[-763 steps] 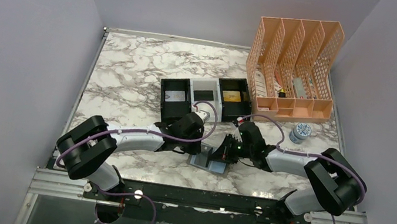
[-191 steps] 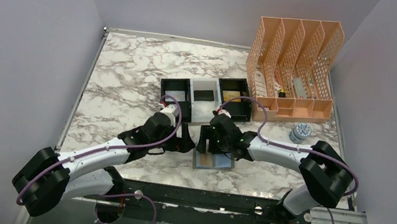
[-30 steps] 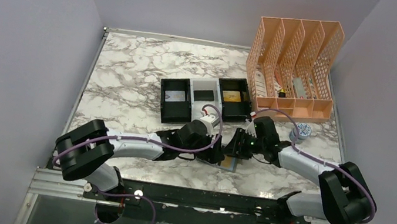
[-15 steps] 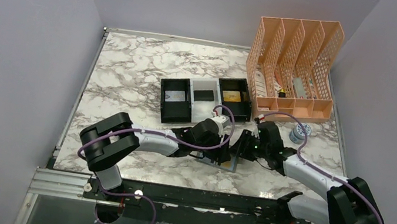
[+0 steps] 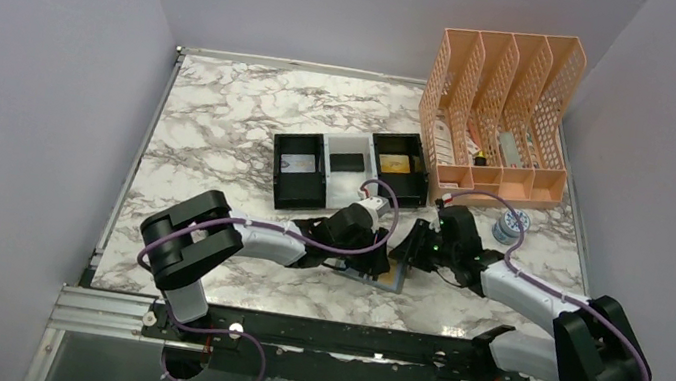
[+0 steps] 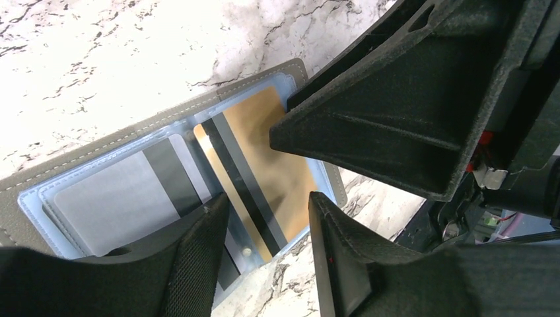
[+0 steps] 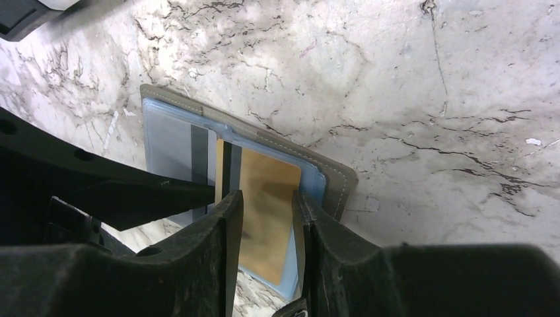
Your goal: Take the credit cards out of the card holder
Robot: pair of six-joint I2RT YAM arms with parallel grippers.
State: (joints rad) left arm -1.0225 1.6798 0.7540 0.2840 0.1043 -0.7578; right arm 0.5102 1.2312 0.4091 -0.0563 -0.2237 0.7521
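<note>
The card holder (image 5: 389,279) lies open on the marble table, grey-taupe rim (image 6: 165,119), blue-grey inside (image 7: 165,132). A gold-yellow credit card (image 6: 264,152) with a black stripe lies tilted on its right panel; it also shows in the right wrist view (image 7: 267,191). A grey card (image 6: 112,198) with a dark stripe sits in the left panel. My left gripper (image 6: 267,198) is open just above the gold card's stripe end. My right gripper (image 7: 265,195) is open, its fingers on either side of the gold card from the opposite side. Both grippers meet over the holder.
A black-and-white three-compartment tray (image 5: 348,167) stands just behind the holder. A peach mesh file rack (image 5: 504,104) stands at the back right. A small round tin (image 5: 513,224) sits in front of it. The table's near edge is close below the holder.
My left arm has swung right and brought its gripper over the holder beside the right gripper. The right gripper has stayed over the holder's right panel.
</note>
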